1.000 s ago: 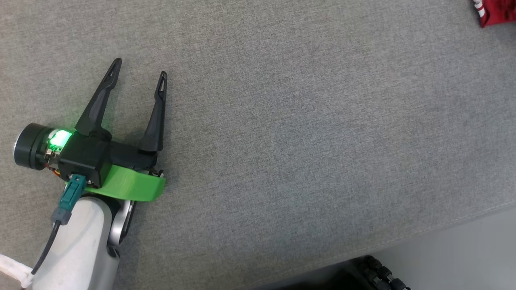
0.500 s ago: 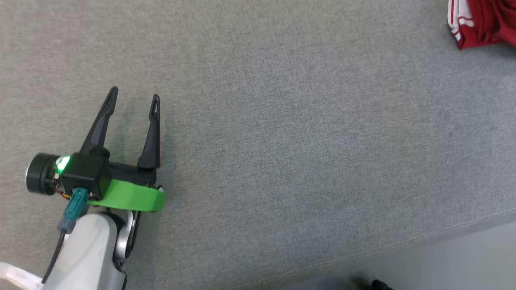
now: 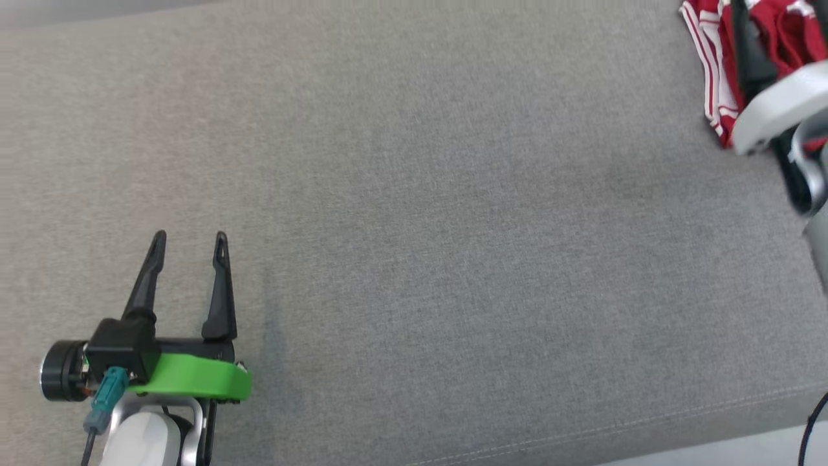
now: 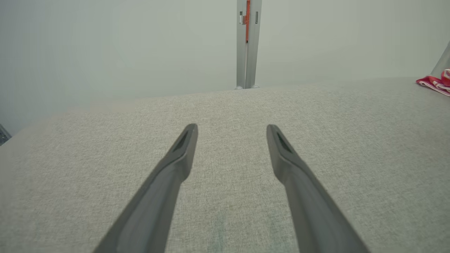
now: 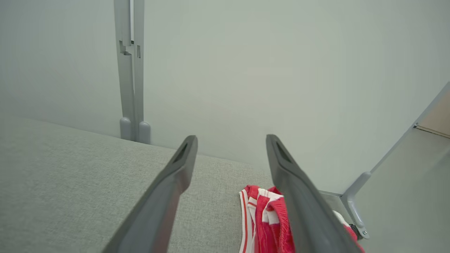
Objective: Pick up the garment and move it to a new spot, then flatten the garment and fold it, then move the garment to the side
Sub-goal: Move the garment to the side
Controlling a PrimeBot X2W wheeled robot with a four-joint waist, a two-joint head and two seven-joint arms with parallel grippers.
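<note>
Garment point(image 3: 706, 61): bunched, red-and-white, seen at the counter's point(image 3: 414, 194) far right corner.
Right end effector point(image 5: 232, 138): released, nothing held, poised over garment.
Left end effector point(image 3: 189, 236): released, empty, well apart.
Progress: either pickup is awaited or the garment was set aside; no neat fold is shown.

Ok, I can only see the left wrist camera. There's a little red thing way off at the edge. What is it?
Observer: That's the garment, red with white stripes, bunched in a heap on the grey cushion.
Operator: Is the other hand close to it?
Observer: Yes, the right gripper is right at it, just above the heap.
Operator: Did it grab it?
Observer: No, its jaws stand wide open and no cloth is pinched.
</note>
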